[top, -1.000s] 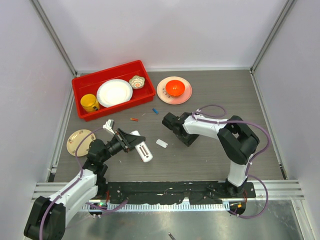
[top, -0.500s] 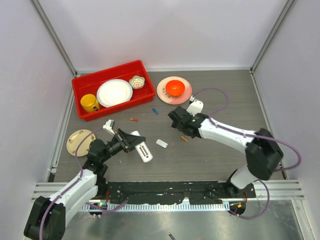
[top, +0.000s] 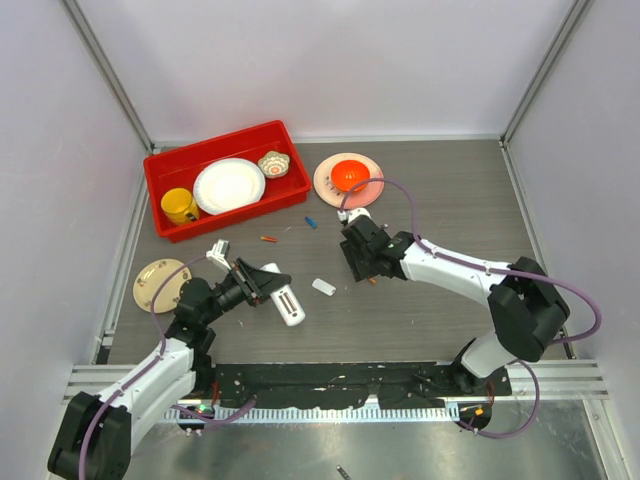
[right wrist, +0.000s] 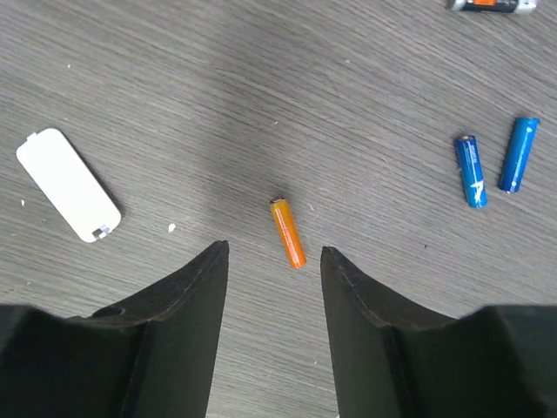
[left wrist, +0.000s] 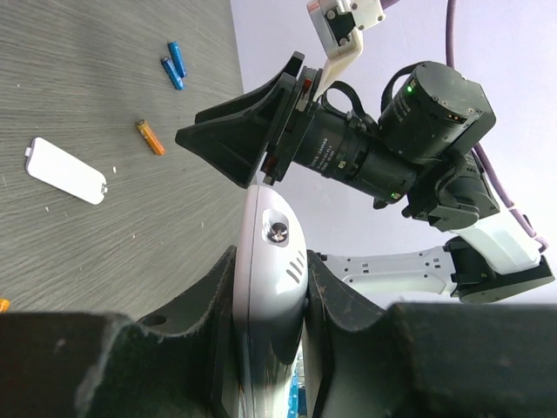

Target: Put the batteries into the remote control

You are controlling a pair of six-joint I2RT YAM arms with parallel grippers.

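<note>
My left gripper (top: 264, 284) is shut on the white remote control (top: 287, 302), holding it tilted well above the table. In the left wrist view the remote (left wrist: 271, 261) sits clamped between the fingers. My right gripper (top: 362, 268) is open and empty, pointing down at the table. An orange battery (right wrist: 287, 232) lies between and just beyond its fingertips; it also shows in the left wrist view (left wrist: 150, 137). Two blue batteries (right wrist: 471, 171) lie side by side further off (top: 311, 222). An orange-red battery (top: 267, 240) lies near the red bin.
A small loose white cover piece (top: 323, 287) lies between the grippers (right wrist: 68, 185). A red bin (top: 160, 165) with a plate, bowl and yellow cup stands back left. A pink plate (top: 325, 185) with an orange bowl is beside it. A tan disc (top: 150, 285) lies at the left.
The right arm has risen a little and its open gripper has turned above the orange battery, which was hidden one second ago. The left arm and the remote have not moved.
</note>
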